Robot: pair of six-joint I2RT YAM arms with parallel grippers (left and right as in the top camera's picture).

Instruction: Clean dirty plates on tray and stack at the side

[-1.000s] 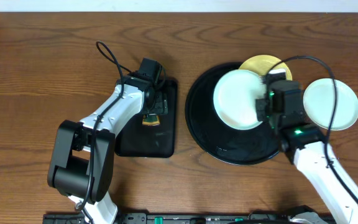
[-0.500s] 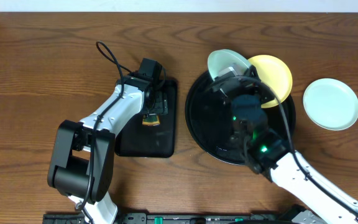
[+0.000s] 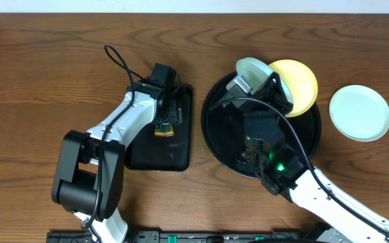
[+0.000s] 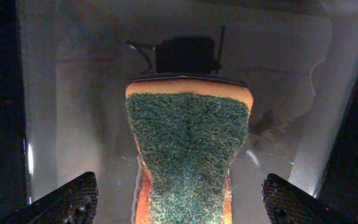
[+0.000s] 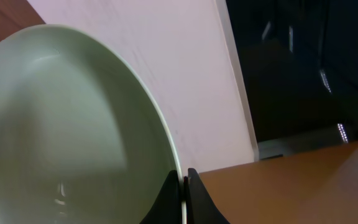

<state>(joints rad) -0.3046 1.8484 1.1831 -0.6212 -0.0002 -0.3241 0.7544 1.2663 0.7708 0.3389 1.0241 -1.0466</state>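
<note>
The left gripper hangs over the rectangular tray with its jaws spread wide. They straddle the sponge lying green side up and grip nothing; only the left wrist view shows this gap.

Well above the round tray, the right gripper pinches the rim of a mint plate, jaws almost together. Overhead, that plate is held tilted over the tray's far edge, and the wrist view shows the pinch itself.

The yellow plate lies overlapping the tray's rim. A second mint plate rests on the table, apart from the tray.
</note>
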